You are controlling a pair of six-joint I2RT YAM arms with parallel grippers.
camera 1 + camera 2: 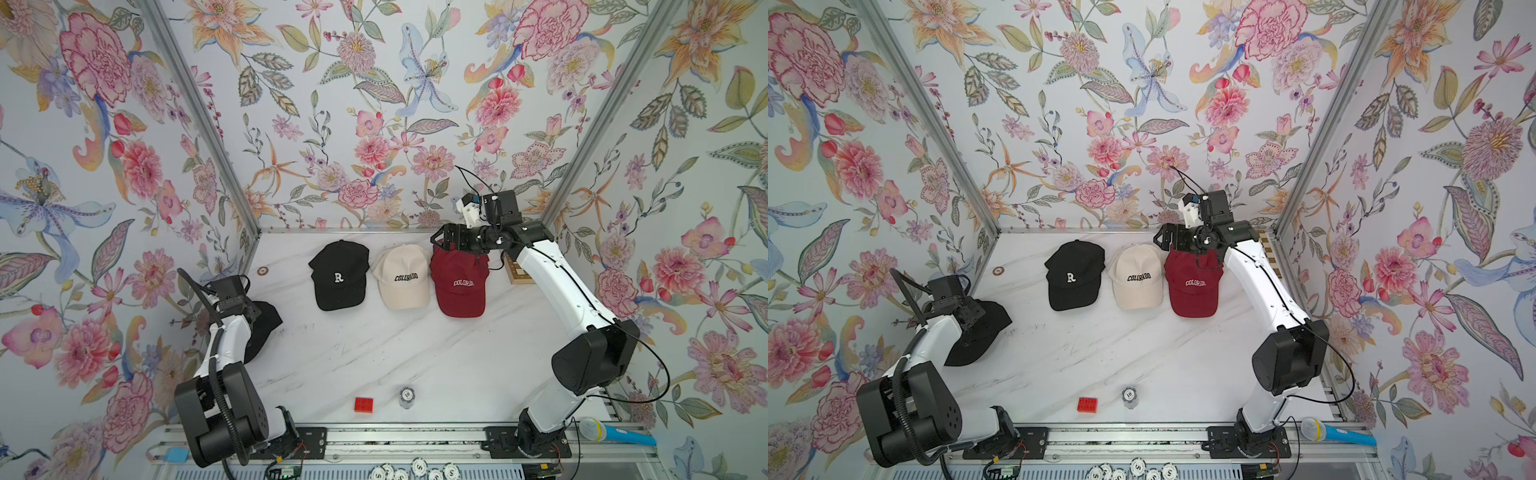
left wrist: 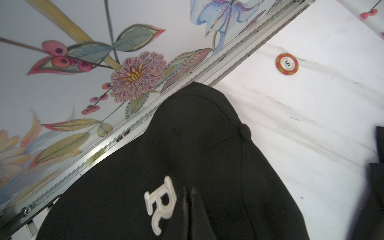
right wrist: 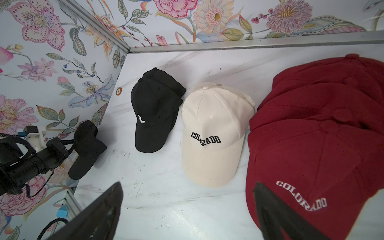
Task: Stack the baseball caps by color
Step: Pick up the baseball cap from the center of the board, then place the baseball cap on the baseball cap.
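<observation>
A marble-patterned table (image 1: 374, 357) stood inside a flower-papered booth, with two robot arms reaching over it. Along the back lay three piles of baseball caps in a row: a black pile (image 1: 338, 276) marked with a white R, a cream pile (image 1: 403, 276) and a dark red pile (image 1: 459, 282), each lettered COLORADO. The piles sat just beside one another, brims pointing toward the front.

At the table's left edge, close to the wall, the left hand (image 1: 971, 318) was clenched on a loose black cap (image 1: 984, 332). It pinched the fabric near the front of the crown. The cap drooped around the grip; I could not tell whether it was clear of the table.

The caps looked light and soft. A crown would likely fold wherever it was pinched, while the brim looked stiffer. A hold on the brim, or where the brim meets the crown, would probably keep the shape best for stacking.

The left arm was folded tight, its wrist tilted down toward the wall side. The right arm stretched to the back, its hand (image 1: 441, 242) released with the jaws spread, hovering over the rear of the red pile and holding nothing.
</observation>
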